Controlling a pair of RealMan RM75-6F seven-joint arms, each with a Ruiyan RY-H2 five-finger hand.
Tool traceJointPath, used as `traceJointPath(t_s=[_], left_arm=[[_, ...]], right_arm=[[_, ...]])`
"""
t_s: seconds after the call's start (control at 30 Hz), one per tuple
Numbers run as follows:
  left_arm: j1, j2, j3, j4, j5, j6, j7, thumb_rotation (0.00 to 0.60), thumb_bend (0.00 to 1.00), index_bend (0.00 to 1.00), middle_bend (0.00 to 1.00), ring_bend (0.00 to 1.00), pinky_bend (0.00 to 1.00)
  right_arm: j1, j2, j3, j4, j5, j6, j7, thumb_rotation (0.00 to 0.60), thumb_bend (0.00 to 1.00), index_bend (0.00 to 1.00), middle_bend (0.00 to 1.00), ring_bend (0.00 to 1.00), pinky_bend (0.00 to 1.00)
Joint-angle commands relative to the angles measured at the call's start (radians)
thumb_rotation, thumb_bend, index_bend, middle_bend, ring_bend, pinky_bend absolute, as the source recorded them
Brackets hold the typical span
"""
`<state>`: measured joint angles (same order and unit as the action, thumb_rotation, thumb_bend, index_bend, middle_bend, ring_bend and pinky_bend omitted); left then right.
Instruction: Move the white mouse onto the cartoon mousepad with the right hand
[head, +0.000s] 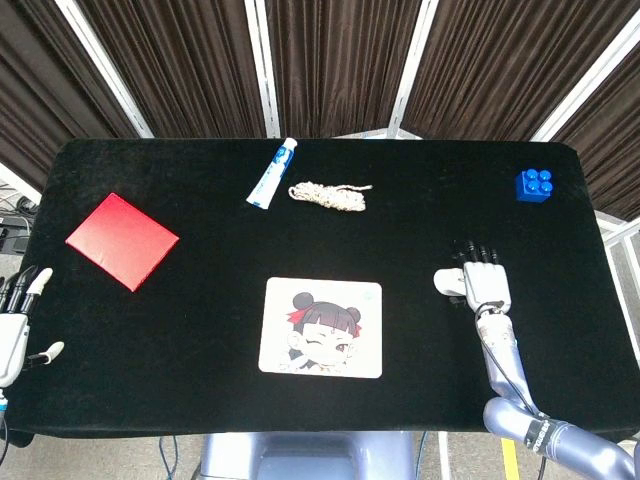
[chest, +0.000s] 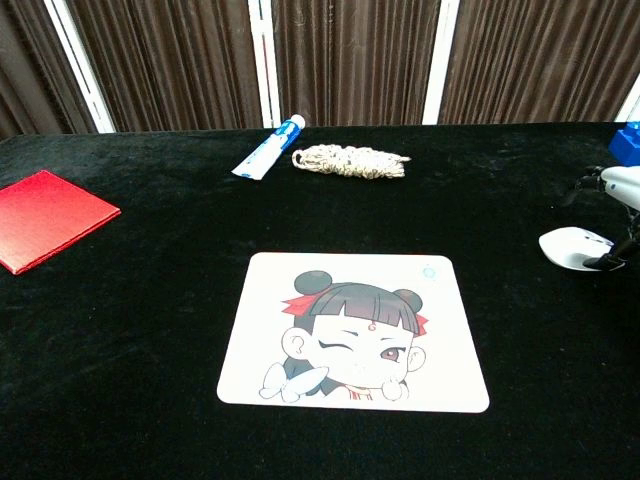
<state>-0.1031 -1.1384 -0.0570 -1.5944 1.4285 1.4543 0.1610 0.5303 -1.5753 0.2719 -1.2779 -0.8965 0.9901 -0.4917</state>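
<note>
At the right of the frame the right hand (head: 486, 283) sat over the white mouse (head: 449, 281), fingers draped around it, though whether they gripped it could not be told. A firm hold should precede carrying it left to the cartoon mousepad (head: 321, 327).

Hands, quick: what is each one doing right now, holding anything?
Left hand: open, holding nothing, at the table's edge.
Right hand: over the white mouse; whether it grips it cannot be told.
</note>
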Motion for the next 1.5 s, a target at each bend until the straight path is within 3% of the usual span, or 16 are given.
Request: traceJointPath(t_s=[0.03, 0.3, 0.5, 0.53, 0.6, 0.63, 0.7, 0.77, 1.03, 1.23, 1.5], left_arm=[[-0.001, -0.001, -0.002, -0.001, -0.001, 0.001, -0.001, 0.6, 0.12, 0.0, 0.0, 0.0, 0.0], [-0.004, 0.001, -0.006, -0.001, -0.002, 0.0, -0.008, 0.6, 0.13, 0.0, 0.0, 0.0, 0.0], [-0.005, 0.005, -0.005, -0.006, -0.005, -0.006, -0.013, 0.6, 0.13, 0.0, 0.0, 0.0, 0.0], [-0.006, 0.005, -0.005, -0.007, -0.003, -0.006, -0.013, 0.6, 0.13, 0.0, 0.0, 0.0, 0.0], [-0.006, 0.005, -0.004, -0.007, -0.001, -0.005, -0.014, 0.6, 0.13, 0.0, 0.0, 0.0, 0.0], [-0.006, 0.005, -0.004, -0.007, 0.0, -0.005, -0.014, 0.6, 0.13, 0.0, 0.0, 0.0, 0.0], [-0.006, 0.003, -0.004, -0.005, -0.001, -0.005, -0.015, 0.6, 0.13, 0.0, 0.0, 0.0, 0.0], [-0.008, 0.002, -0.005, -0.003, -0.003, -0.008, -0.017, 0.6, 0.13, 0.0, 0.0, 0.0, 0.0], [-0.008, -0.003, -0.008, 0.004, -0.002, -0.001, -0.011, 0.6, 0.13, 0.0, 0.0, 0.0, 0.0], [-0.006, -0.007, -0.008, 0.007, 0.0, 0.006, -0.001, 0.6, 0.13, 0.0, 0.0, 0.0, 0.0], [-0.006, -0.011, -0.01, 0.013, -0.003, 0.009, 0.004, 0.6, 0.13, 0.0, 0.0, 0.0, 0.0]], right_arm=[[0.008, -0.008, -0.005, 0.022, 0.013, -0.017, 0.011, 0.6, 0.21, 0.21, 0.0, 0.0, 0.0], [0.02, -0.036, -0.02, 0.084, 0.01, -0.033, 0.041, 0.6, 0.23, 0.26, 0.02, 0.0, 0.0], [0.024, -0.057, -0.029, 0.119, 0.005, -0.042, 0.062, 0.6, 0.33, 0.35, 0.13, 0.0, 0.0], [0.025, -0.063, -0.031, 0.128, -0.001, -0.041, 0.07, 0.6, 0.35, 0.39, 0.19, 0.01, 0.03], [0.024, -0.077, -0.034, 0.148, -0.029, -0.025, 0.096, 0.6, 0.37, 0.46, 0.32, 0.1, 0.19], [0.023, -0.081, -0.035, 0.154, -0.043, -0.016, 0.108, 0.6, 0.37, 0.5, 0.4, 0.2, 0.33], [0.021, -0.084, -0.037, 0.157, -0.081, 0.006, 0.14, 0.6, 0.37, 0.55, 0.49, 0.33, 0.49], [0.016, -0.083, -0.045, 0.156, -0.131, 0.034, 0.177, 0.6, 0.37, 0.58, 0.53, 0.38, 0.55], [0.015, -0.061, -0.098, 0.112, -0.336, 0.126, 0.285, 0.6, 0.37, 0.61, 0.55, 0.4, 0.57], [0.053, -0.067, -0.21, 0.126, -0.592, 0.197, 0.287, 0.6, 0.37, 0.61, 0.55, 0.4, 0.57], [0.129, -0.141, -0.303, 0.21, -0.835, 0.25, 0.234, 0.6, 0.37, 0.61, 0.55, 0.4, 0.56]])
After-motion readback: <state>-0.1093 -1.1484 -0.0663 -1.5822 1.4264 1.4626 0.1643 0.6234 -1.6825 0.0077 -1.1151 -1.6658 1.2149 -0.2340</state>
